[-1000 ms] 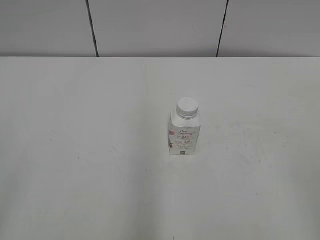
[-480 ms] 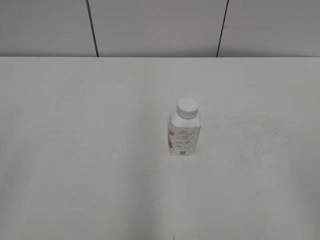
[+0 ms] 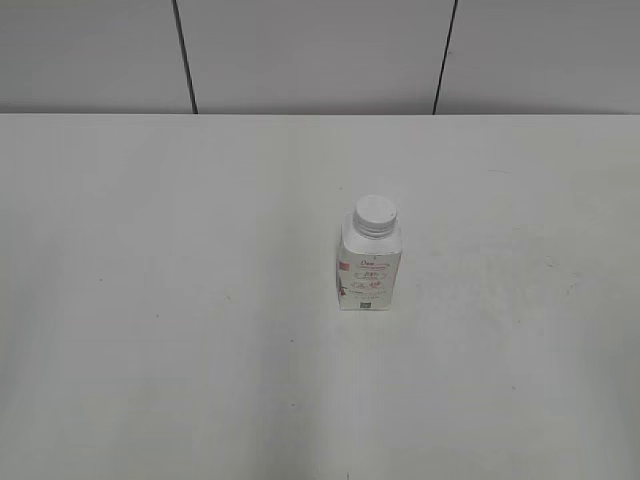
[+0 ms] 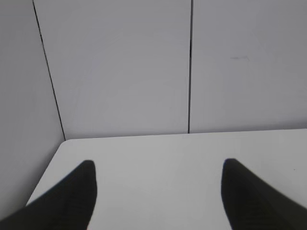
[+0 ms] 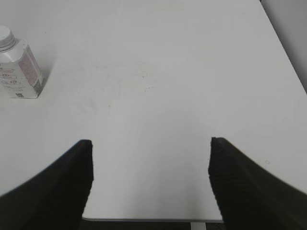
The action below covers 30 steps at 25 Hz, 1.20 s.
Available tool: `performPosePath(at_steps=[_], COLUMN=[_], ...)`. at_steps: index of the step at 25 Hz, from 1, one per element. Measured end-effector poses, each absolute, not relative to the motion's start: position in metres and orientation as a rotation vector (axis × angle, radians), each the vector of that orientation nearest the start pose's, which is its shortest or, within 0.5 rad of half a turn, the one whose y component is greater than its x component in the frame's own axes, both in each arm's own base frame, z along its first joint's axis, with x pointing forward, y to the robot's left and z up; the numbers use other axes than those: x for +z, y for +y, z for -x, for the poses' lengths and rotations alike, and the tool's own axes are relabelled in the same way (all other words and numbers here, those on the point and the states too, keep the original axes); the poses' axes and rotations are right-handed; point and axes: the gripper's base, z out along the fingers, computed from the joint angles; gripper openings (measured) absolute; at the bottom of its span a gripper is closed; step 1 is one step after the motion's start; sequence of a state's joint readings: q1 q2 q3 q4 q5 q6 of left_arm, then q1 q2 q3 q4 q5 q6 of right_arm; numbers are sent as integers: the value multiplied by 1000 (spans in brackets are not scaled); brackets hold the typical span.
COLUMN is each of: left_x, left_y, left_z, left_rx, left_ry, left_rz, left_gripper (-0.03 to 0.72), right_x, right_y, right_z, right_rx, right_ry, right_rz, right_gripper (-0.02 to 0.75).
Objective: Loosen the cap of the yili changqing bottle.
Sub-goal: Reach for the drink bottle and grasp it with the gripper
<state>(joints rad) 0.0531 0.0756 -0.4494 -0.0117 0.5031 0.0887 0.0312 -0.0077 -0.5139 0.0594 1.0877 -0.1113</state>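
Observation:
The yili changqing bottle [image 3: 369, 270] stands upright a little right of the table's middle, white with pink printing, its white ribbed cap [image 3: 375, 213] on the neck. It also shows at the far left of the right wrist view [image 5: 20, 72], with the cap [image 5: 5, 37] at that frame's edge. My right gripper [image 5: 149, 148] is open and empty over the table's near edge, well right of the bottle. My left gripper [image 4: 158, 170] is open and empty over a bare table corner; the bottle is out of its view. Neither gripper shows in the exterior view.
The white table [image 3: 150, 300] runs back to a grey panelled wall [image 3: 300, 50]. The table's near edge [image 5: 153, 219] lies just under the right gripper, and its right edge [image 5: 288, 62] shows too. The left wrist view shows a rounded table corner [image 4: 64, 141] by the wall.

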Motion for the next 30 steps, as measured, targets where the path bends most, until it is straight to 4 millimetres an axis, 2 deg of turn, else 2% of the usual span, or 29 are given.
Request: performPosePath(at_steps=[6, 14, 21, 30], left_x=[305, 326, 319, 320], left_y=[2, 3, 5, 6], left_z=[-43, -65, -92, -117], left_rx=[95, 104, 100, 93], left_ry=[1673, 1493, 1591, 1555], left_rz=[-25, -20, -20, -8], left_gripper=[498, 498, 498, 498], right_x=[279, 279, 279, 279], right_y=[5, 5, 5, 6], right_z=[9, 9, 9, 9], right_rx=[21, 21, 22, 36], right_ry=[2043, 2043, 2043, 2042], right_rz=[150, 150, 150, 151], right_gripper=[587, 587, 587, 587])
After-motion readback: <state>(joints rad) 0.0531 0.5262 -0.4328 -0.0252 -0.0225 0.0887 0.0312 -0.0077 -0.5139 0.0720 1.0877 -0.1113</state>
